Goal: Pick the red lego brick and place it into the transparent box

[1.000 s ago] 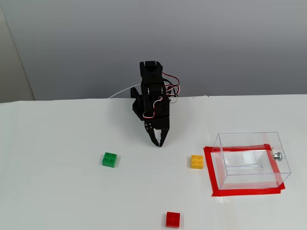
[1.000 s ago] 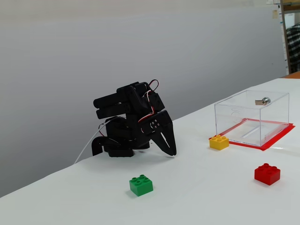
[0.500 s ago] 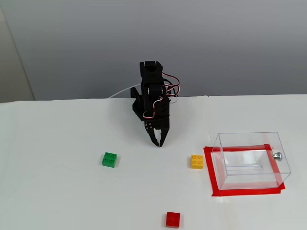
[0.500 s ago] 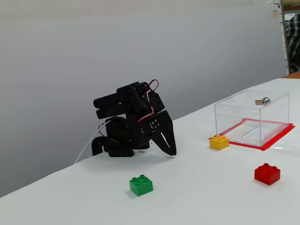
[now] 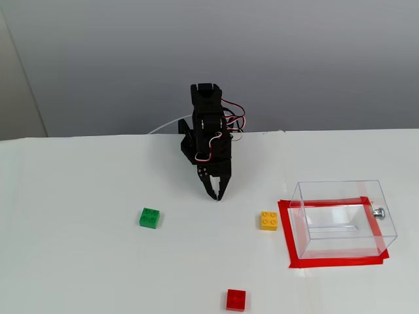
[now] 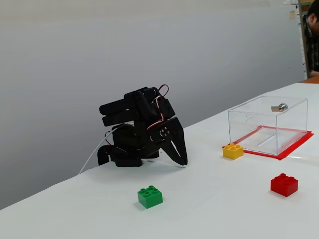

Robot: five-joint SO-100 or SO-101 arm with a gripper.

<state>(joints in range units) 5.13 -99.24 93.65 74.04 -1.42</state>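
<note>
The red lego brick (image 5: 236, 299) lies on the white table (image 5: 78, 261), well apart from the gripper (image 5: 217, 194), toward the camera in a fixed view. The claw is closed and empty, its tips pointing down at the table. The transparent box (image 5: 344, 218) stands on the right.

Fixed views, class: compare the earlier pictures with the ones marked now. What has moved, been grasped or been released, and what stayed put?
Nothing on the table visibly changed. The end effector is shut and empty, folded low near the arm's base as before. The red brick, green brick, yellow brick and box lie where they were. Only a person at the top right edge of a fixed view has come further into view.
</note>
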